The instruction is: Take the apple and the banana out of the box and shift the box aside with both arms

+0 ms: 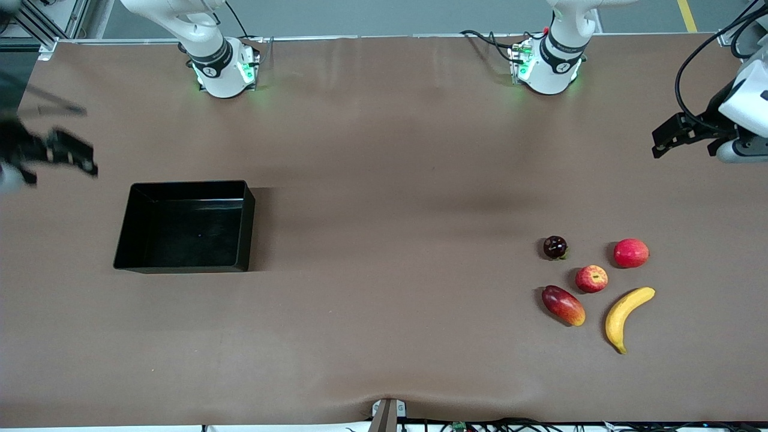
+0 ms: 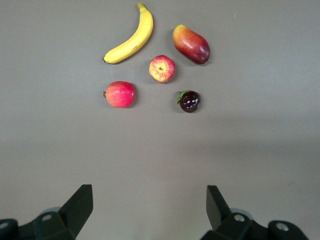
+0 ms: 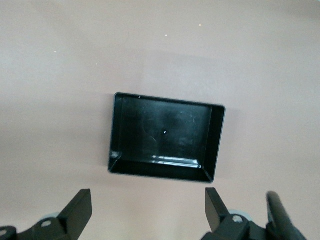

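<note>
The yellow banana (image 1: 627, 315) and the small red apple (image 1: 591, 278) lie on the brown table toward the left arm's end. Both also show in the left wrist view, the banana (image 2: 131, 40) and the apple (image 2: 162, 68). The black box (image 1: 180, 264) stands empty toward the right arm's end and shows in the right wrist view (image 3: 215, 145). My left gripper (image 1: 666, 138) is open and empty, up over the table near the fruits. My right gripper (image 1: 84, 144) is open and empty, up over the table beside the box (image 3: 148, 207).
A pinkish-red round fruit (image 1: 631, 252), an oval red-orange mango (image 1: 563, 305) and a small dark purple fruit (image 1: 555, 247) lie close around the apple. The table (image 1: 390, 240) is bare brown between the box and the fruits.
</note>
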`<state>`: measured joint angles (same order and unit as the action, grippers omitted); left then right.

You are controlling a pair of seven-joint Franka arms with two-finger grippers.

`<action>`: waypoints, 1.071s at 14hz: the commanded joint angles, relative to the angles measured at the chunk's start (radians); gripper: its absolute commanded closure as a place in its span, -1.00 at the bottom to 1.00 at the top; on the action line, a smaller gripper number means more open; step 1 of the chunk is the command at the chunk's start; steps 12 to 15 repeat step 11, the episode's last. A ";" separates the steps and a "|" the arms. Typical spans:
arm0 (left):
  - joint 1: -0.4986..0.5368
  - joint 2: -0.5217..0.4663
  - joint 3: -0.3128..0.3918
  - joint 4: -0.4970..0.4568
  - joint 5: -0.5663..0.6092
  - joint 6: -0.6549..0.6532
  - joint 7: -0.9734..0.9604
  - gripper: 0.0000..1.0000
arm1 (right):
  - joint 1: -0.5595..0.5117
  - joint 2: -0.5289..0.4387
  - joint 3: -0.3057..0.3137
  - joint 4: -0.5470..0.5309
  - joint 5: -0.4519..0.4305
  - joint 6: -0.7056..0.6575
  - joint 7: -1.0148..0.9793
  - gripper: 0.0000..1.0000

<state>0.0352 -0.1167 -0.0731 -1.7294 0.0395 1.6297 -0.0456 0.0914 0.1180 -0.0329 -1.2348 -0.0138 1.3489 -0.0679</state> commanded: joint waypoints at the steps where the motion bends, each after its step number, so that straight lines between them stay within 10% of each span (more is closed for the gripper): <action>1: -0.009 -0.052 0.016 -0.035 -0.018 -0.004 -0.005 -1.00 | -0.077 -0.112 0.018 -0.166 0.014 0.029 0.017 -1.00; 15: -0.011 0.071 0.016 0.131 -0.018 -0.086 -0.002 -1.00 | -0.099 -0.106 0.010 -0.161 0.017 0.036 -0.013 -1.00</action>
